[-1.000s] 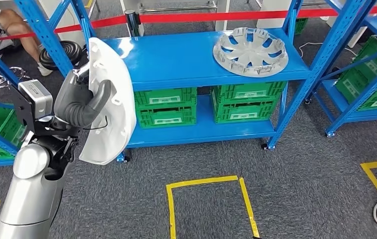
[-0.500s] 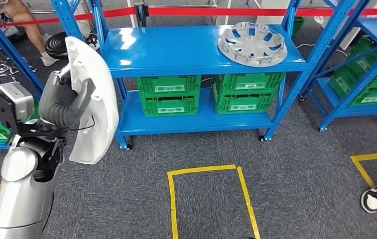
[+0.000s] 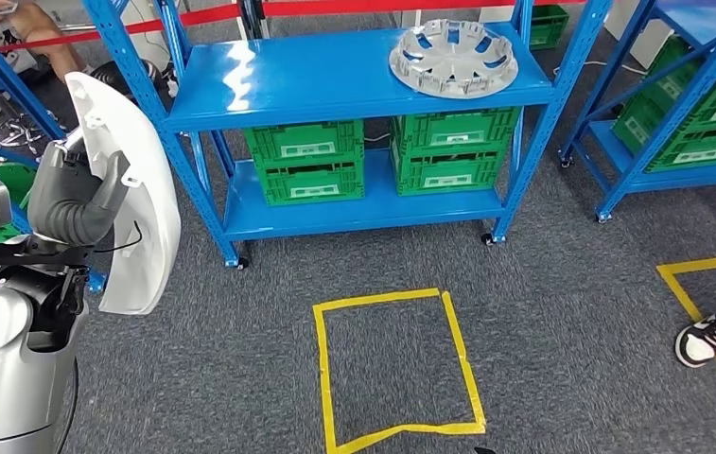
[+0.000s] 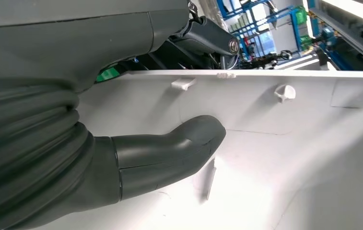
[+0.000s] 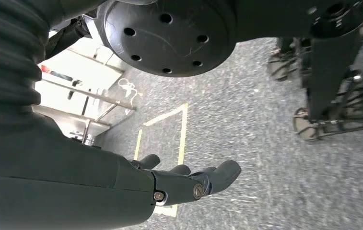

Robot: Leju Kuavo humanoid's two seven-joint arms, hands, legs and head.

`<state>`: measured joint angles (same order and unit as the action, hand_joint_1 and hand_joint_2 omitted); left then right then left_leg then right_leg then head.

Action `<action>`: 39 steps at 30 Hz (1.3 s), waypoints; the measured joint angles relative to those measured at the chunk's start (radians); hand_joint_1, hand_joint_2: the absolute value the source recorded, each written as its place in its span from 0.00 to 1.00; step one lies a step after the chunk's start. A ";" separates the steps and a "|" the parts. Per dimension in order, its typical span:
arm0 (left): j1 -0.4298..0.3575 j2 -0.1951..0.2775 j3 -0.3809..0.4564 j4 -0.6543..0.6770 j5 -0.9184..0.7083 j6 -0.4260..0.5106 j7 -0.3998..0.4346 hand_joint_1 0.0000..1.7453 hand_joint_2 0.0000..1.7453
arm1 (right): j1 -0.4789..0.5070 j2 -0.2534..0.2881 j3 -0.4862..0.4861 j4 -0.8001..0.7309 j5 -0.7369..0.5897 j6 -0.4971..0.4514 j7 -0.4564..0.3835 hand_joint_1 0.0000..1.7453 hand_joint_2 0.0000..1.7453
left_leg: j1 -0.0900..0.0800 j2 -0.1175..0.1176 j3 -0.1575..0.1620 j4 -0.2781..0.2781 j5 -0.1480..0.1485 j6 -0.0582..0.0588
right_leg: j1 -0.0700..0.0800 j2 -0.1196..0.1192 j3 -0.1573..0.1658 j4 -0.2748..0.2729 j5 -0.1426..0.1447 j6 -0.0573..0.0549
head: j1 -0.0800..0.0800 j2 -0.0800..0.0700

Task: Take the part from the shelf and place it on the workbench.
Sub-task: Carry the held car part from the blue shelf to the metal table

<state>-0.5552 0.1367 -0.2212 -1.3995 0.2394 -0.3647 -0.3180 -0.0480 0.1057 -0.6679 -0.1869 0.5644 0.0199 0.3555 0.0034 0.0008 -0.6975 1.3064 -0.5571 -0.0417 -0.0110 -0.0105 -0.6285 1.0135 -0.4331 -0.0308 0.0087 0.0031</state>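
My left hand [image 3: 75, 203] grips a large white curved plastic part [image 3: 136, 189], held upright at the left of the head view, in front of a blue shelf post. In the left wrist view the thick grey thumb [image 4: 169, 155] presses on the part's white inner face [image 4: 289, 158]. My right hand [image 5: 189, 182] hangs over the grey carpet with its fingers apart and nothing in them. A silver wheel cover [image 3: 453, 59] lies on the top board of the blue shelf [image 3: 316, 80].
Green crates [image 3: 306, 161] fill the shelf's lower board. Another blue rack [image 3: 685, 104] with green crates stands at the right. A yellow tape square [image 3: 396, 369] marks the carpet ahead. A person's shoe [image 3: 708, 339] is at the right edge, and a seated person [image 3: 13, 28] at the far left.
The whole picture has shifted: the shelf now sits higher and further left, so the camera has moved. My left hand still holds the white part the same way.
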 joint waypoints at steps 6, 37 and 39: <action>0.000 0.033 0.014 0.007 0.009 -0.008 -0.009 1.00 1.00 | -0.001 0.000 0.003 0.000 0.007 0.010 -0.001 0.00 1.00 | -0.012 -0.002 0.237 -0.323 0.008 0.028 | 0.001 0.001 -0.044 -0.003 0.063 0.024 | -0.002 0.000; 0.064 0.046 0.018 -0.007 -0.016 -0.015 -0.022 1.00 1.00 | 0.001 0.005 0.009 0.003 0.001 0.004 -0.010 0.00 1.00 | -0.032 0.004 0.234 -0.328 -0.006 0.065 | 0.008 0.009 -0.050 0.009 0.046 0.012 | -0.002 0.000; 0.091 0.044 0.017 -0.027 -0.024 -0.014 -0.031 1.00 1.00 | 0.006 0.004 0.009 0.003 0.004 0.004 -0.011 0.00 1.00 | -0.029 0.006 0.228 -0.344 0.018 0.072 | 0.007 0.010 -0.055 0.011 0.041 0.025 | -0.004 0.000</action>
<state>-0.4647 0.1802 -0.2037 -1.4268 0.2152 -0.3788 -0.3489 -0.0419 0.1101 -0.6587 -0.1841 0.5688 0.0238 0.3442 -0.0253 0.0071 -0.4697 0.9627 -0.5390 0.0307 -0.0042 -0.0001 -0.6832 1.0246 -0.3916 -0.0060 0.0042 0.0031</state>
